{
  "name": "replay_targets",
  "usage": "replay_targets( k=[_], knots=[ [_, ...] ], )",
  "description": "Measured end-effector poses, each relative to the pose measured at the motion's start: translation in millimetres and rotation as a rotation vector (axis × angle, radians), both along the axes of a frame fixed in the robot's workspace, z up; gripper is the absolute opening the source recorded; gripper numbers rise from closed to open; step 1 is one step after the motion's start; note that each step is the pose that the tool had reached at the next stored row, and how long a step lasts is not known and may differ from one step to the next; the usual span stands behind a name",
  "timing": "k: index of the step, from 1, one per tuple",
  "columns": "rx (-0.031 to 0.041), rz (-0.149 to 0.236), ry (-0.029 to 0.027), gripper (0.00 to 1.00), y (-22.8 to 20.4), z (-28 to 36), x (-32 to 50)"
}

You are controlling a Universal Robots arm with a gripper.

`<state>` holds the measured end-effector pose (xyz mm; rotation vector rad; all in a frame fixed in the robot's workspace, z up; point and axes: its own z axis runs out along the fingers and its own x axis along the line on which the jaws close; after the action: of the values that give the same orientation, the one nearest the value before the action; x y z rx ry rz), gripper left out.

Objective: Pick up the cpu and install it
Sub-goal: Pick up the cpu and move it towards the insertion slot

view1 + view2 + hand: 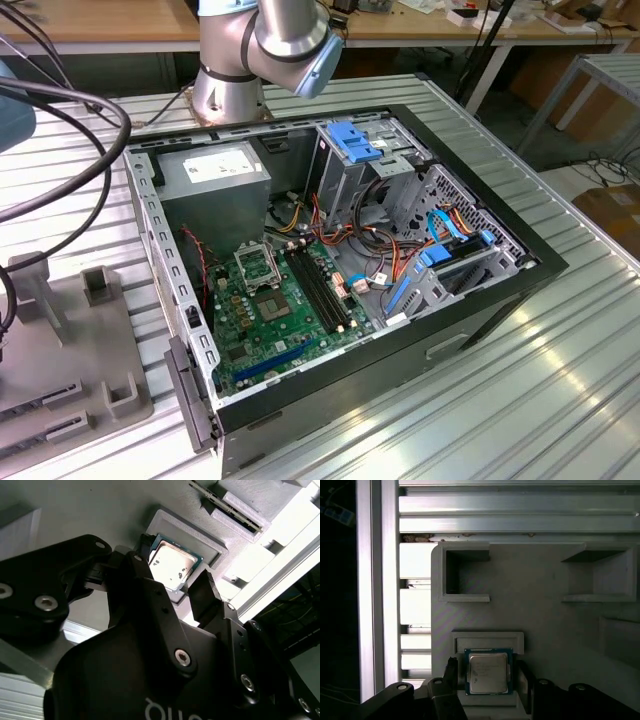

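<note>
One square cpu [488, 672], silvery top, green rim; pincer [487, 670] astride

- In the exterior view the case [540, 265] sits on the table [560, 400], with the arm base [228, 95] at its 11 o'clock and the tray [60, 340] at its 9 o'clock.
- The motherboard [260, 320] lies in the case, with the slots [322, 290] at 3 o'clock of the socket [255, 265].
- In the first wrist view the cpu [488, 672] lies in a tray pocket [487, 642], between the gripper's [487, 676] spread fingers [451, 672].

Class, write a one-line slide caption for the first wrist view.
Open gripper brackets the cpu, seated in a grey tray recess.
</note>
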<state>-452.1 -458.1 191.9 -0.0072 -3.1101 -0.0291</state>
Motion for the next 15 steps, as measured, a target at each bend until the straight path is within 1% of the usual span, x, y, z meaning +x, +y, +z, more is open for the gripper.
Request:
replay_targets(
  k=[7,15],
  knots=[
    [-0.0026,0.000,0.0000,0.58,-0.1,0.0,1.6],
    [-0.0033,0.000,0.0001,0.58,-0.1,0.1,1.7]
  ],
)
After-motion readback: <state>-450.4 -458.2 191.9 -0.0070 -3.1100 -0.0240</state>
